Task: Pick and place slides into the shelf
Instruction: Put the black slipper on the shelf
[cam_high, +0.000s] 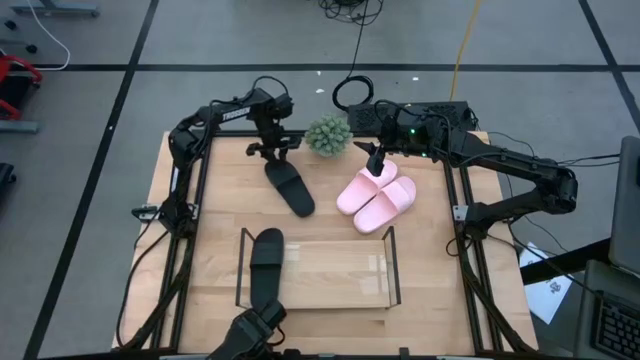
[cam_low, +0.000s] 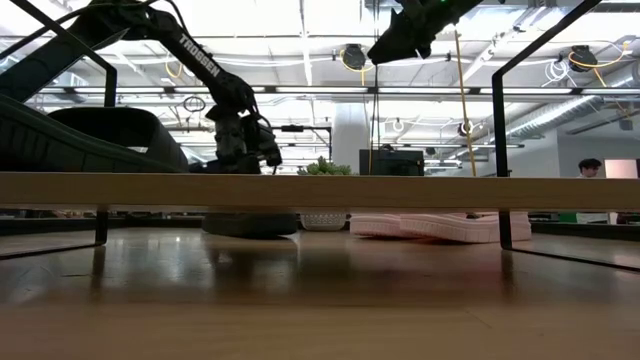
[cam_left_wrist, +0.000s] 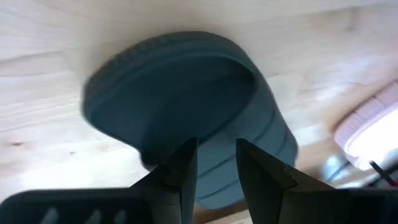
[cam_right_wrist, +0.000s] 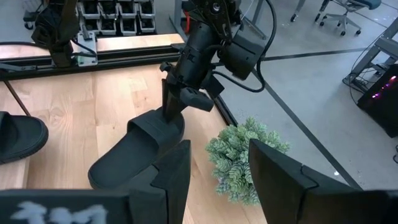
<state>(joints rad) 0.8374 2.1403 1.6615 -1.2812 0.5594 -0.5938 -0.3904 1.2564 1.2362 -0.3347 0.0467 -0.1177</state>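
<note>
One black slide (cam_high: 290, 186) lies sole down on the wooden table at the far middle, with my left gripper (cam_high: 272, 155) part open just above it. Another black slide (cam_high: 265, 264) lies at the left end of the shelf (cam_high: 340, 272), a light wooden board with black wire ends near the front edge. The pink pair (cam_high: 376, 196) lies side by side to the right of the first slide. My right gripper (cam_high: 377, 160) hangs open high above the pink pair, holding nothing. My left gripper is just above the black slide's wide strap (cam_right_wrist: 160, 126), at the end of the slide farthest from the shelf. The fingers come steeply from above, slanting toward the near edge. The slide's sole lies flat on the table.
A small green potted plant (cam_high: 328, 135) stands at the far edge between the two grippers, close to the black slide. Black frame rails run along the table's left and right sides (cam_high: 466, 215). Bare board shows to the right of the slide in the shelf.
</note>
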